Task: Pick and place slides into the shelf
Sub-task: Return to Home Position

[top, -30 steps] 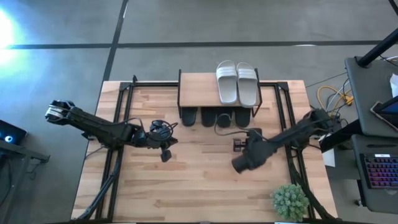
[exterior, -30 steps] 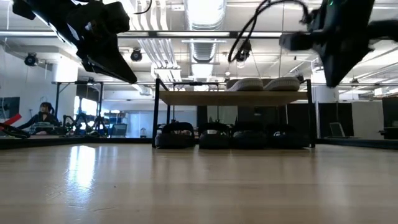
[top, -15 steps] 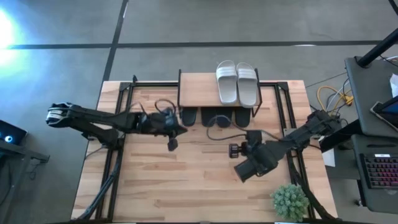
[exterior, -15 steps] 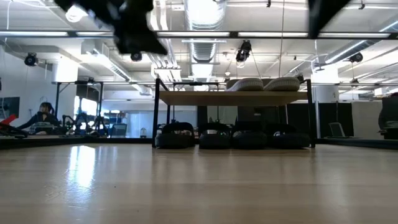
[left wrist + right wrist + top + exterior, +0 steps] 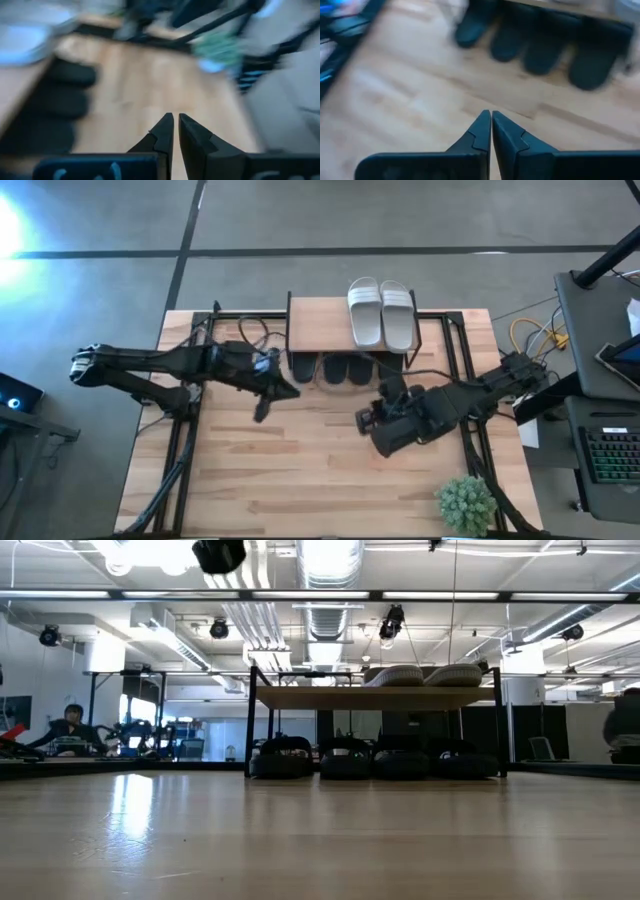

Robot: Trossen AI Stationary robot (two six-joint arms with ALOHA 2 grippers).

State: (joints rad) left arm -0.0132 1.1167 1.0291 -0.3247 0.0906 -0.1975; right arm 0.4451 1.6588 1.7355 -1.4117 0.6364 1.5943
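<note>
The shelf (image 5: pixel 330 326) stands at the table's far edge. Two white slides (image 5: pixel 382 314) lie side by side on its wood top, seen as pale slides (image 5: pixel 422 675) in the low view. Four black slides (image 5: pixel 372 760) sit in a row on the lower level, toes toward the near edge, and also show as black slides (image 5: pixel 545 50) in the right wrist view. My left gripper (image 5: pixel 262 410) hovers shut in front of the shelf's left end (image 5: pixel 175 122). My right gripper (image 5: pixel 363 420) hovers shut in front of the shelf's right half (image 5: pixel 491 120). Neither holds anything.
A green potted plant (image 5: pixel 466 503) stands at the table's near right corner. Black frame rails (image 5: pixel 190 370) run along the table's left and right sides. Bare wood tabletop (image 5: pixel 300 470) spreads in front of the shelf. A desk with a keyboard (image 5: pixel 610 455) is off to the right.
Both arms have risen out of the low view's upper edge. My left arm has swung toward the far edge and the shelf's left end. My right gripper has drifted a little toward the table's left. The slides have kept still.
</note>
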